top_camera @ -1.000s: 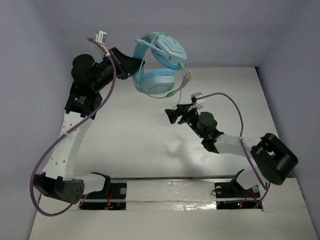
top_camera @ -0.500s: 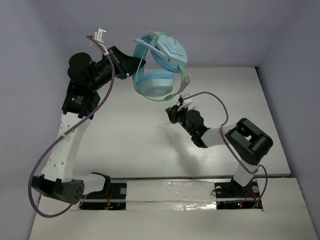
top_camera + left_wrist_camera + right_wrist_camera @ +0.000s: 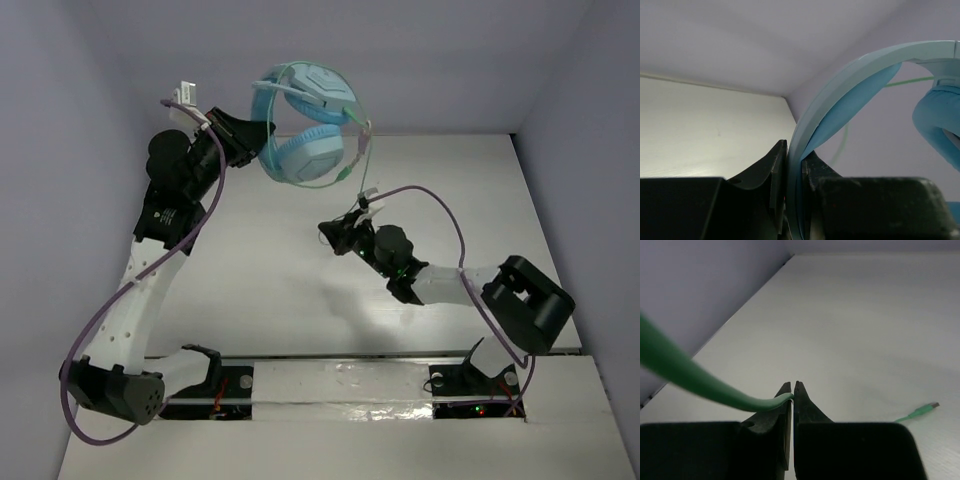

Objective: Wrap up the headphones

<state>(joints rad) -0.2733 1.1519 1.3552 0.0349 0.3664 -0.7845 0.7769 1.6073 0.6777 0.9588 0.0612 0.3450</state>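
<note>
Raised over the far left of the desk [image 3: 250, 270], the headphones [image 3: 305, 125] hang with their headband [image 3: 840, 85] pinched in the left end effector [image 3: 262, 138] beside them. Nearer and slightly right, the right end effector [image 3: 330, 232] clamps the cable [image 3: 700, 382], whose plug end [image 3: 922, 411] dangles in the air.

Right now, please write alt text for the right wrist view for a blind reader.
The right tool is shut on the thin green cable, which runs off left. A green plug end hangs above the white table at right.
</note>
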